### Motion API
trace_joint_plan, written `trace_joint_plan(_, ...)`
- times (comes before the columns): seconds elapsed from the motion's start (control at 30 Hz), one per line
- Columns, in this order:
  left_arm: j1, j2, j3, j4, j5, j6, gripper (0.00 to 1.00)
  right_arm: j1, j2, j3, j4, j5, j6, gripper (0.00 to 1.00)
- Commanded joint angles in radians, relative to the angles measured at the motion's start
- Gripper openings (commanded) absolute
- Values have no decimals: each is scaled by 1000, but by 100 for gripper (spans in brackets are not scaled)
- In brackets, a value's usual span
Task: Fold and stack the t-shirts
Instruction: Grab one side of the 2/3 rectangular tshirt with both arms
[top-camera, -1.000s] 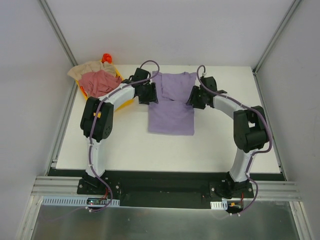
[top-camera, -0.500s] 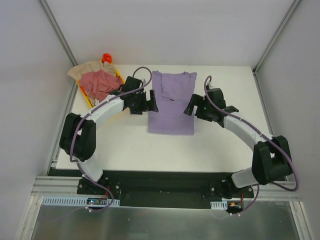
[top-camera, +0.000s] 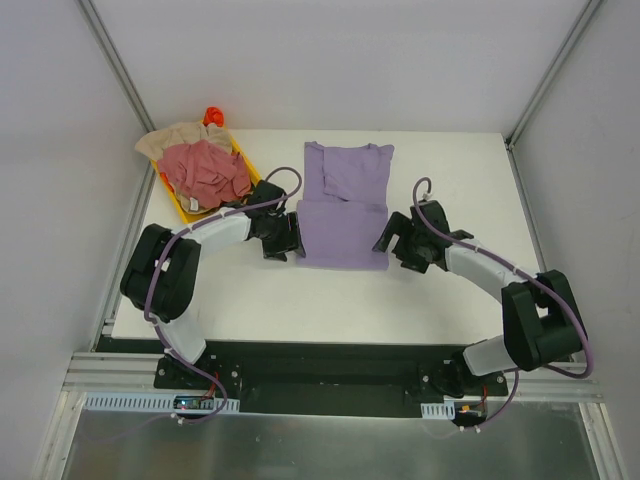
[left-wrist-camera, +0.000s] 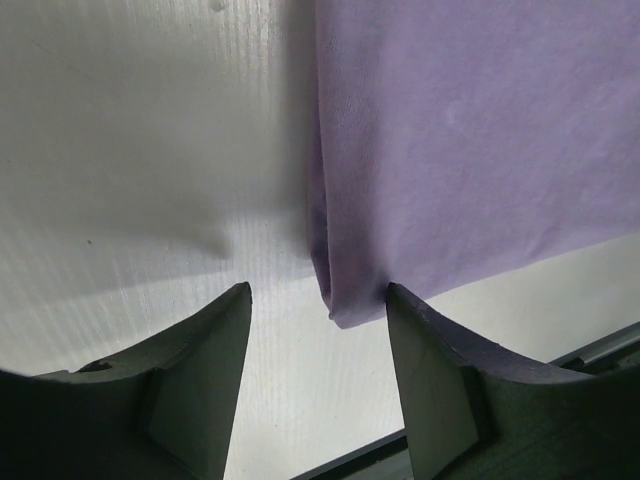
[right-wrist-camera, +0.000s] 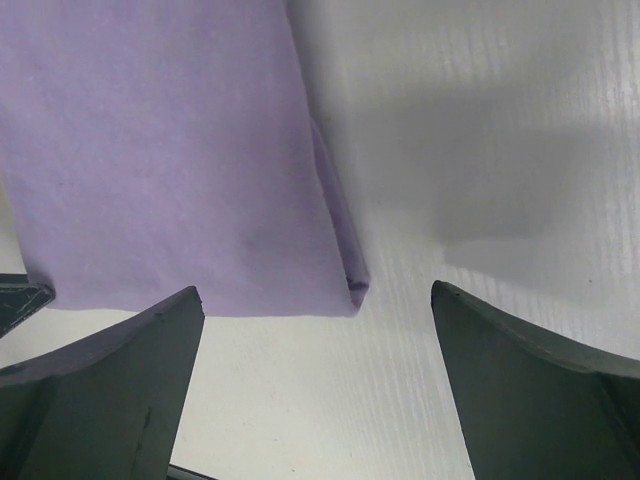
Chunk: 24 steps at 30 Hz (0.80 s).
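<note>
Both arms have dropped back to the near hem; left gripper, jaws half apart, straddles the lavender-purple cloth t-shirt's corner; right gripper gapes wide, empty; sides look folded; far left, dusty pink-red cloth shirt and beige cloth shirt wait unfolded in the yellow plastic tray.

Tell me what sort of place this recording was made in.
Most likely a robotics lab test cell: a white table walled by plain panels on metal framing, the left arm and right arm bolted at its edge, a lavender t-shirt laid out.
</note>
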Motion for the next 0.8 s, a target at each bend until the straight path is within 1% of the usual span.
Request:
trace_joint_plan(0.0,-1,28,-31,40,51,-15,55,-1,24,-14,18,32,57,99)
trace_joint_plan(0.13,-10,47,-32,54,75,-16,51,-2,45,-21,27,10,66,99)
trace_joint_plan(0.17,-15,51,-37,56,71,-16,49,-2,48,-24,32,7,69,99)
trace_joint_plan(0.23,-21,61,-43,56,66,-18,44,-1,47,-34,38,5,78,96)
trace_joint_plan(0.4,-30,88,-54,56,72,-27,25,-1,44,-68,82,-7,100,87)
trace_joint_plan(0.43,-32,91,-55,56,68,-29,21,-1,47,-74,92,-5,104,84)
trace_joint_plan(0.47,-33,93,-60,56,66,-32,15,-1,48,-77,101,-13,109,80)
trace_joint_plan(0.5,-33,93,-61,56,58,-33,12,-2,53,-82,115,-19,115,76)
trace_joint_plan(0.53,-33,94,-63,56,54,-35,10,-1,58,-87,128,-28,118,72)
trace_joint_plan(0.6,-33,94,-64,56,51,-36,5,-1,70,-90,148,-40,127,60)
trace_joint_plan(0.67,-33,91,-64,54,40,-39,1,-2,84,-91,148,-53,129,51)
trace_joint_plan(0.77,-35,90,-67,56,37,-42,0,-1,85,-106,147,-60,137,47)
